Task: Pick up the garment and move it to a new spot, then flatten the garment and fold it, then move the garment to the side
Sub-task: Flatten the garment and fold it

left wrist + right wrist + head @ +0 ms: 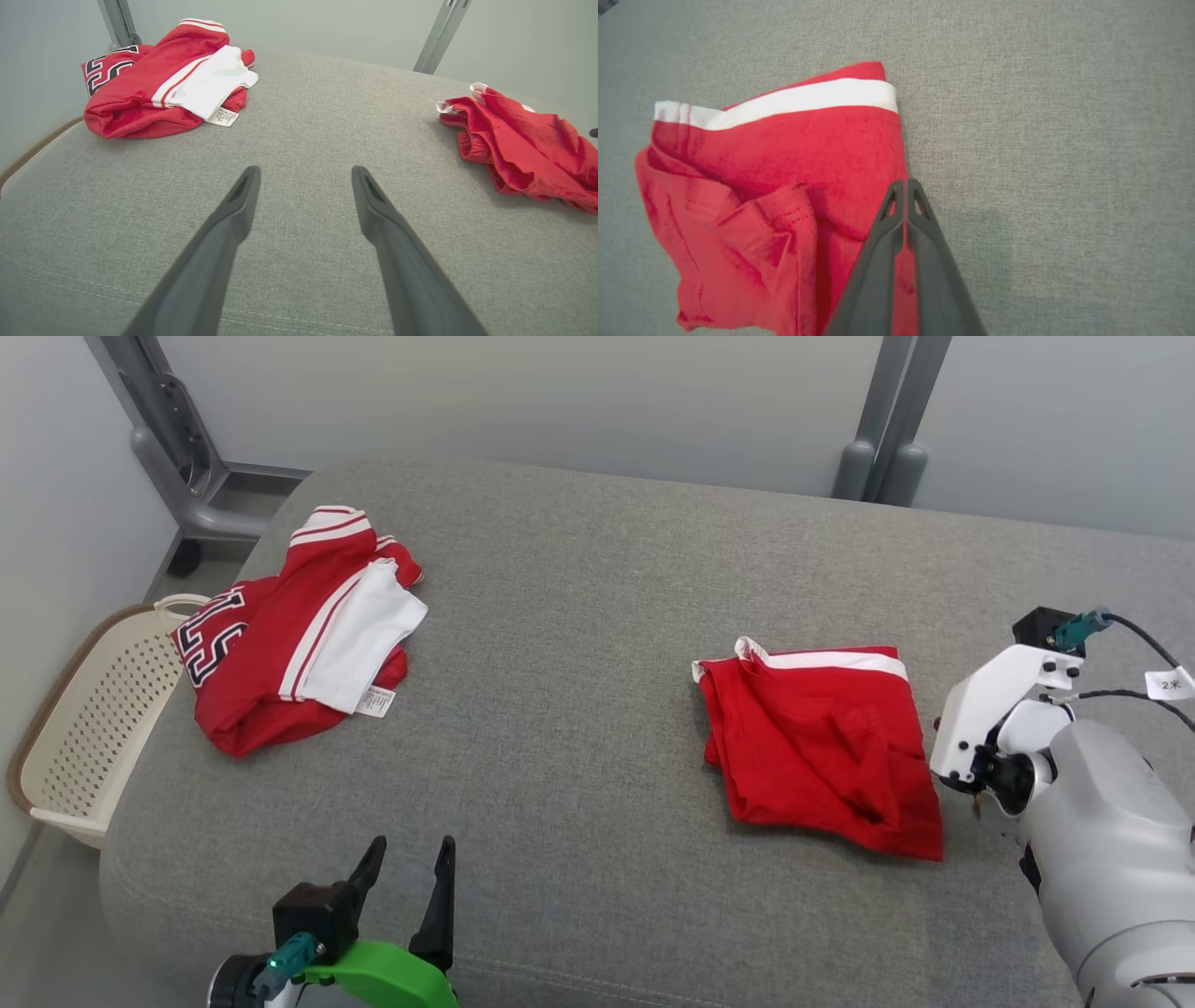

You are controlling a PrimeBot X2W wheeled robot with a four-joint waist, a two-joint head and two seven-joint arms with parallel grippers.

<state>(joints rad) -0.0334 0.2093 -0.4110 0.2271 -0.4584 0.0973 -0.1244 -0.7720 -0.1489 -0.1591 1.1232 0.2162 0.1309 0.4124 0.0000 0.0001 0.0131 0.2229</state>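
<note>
The garment (822, 747) is a folded red piece with a white band along its far edge, lying on the right part of the grey cushioned surface (579, 644). It also lies at the right of the left wrist view as the garment (523, 144). In the right wrist view my right gripper (906, 184) is shut, its tips hovering over the right edge of the garment (784, 186), with red cloth visible between the fingers. My right wrist (990, 728) stands just right of the garment. My left gripper (411, 859) (306, 175) is open over bare surface at the near left.
A crumpled red and white jersey (299, 635) (163, 88) lies at the far left. A cream perforated basket (93, 719) stands on the floor beside the left edge. Grey metal posts (887, 429) rise behind the surface.
</note>
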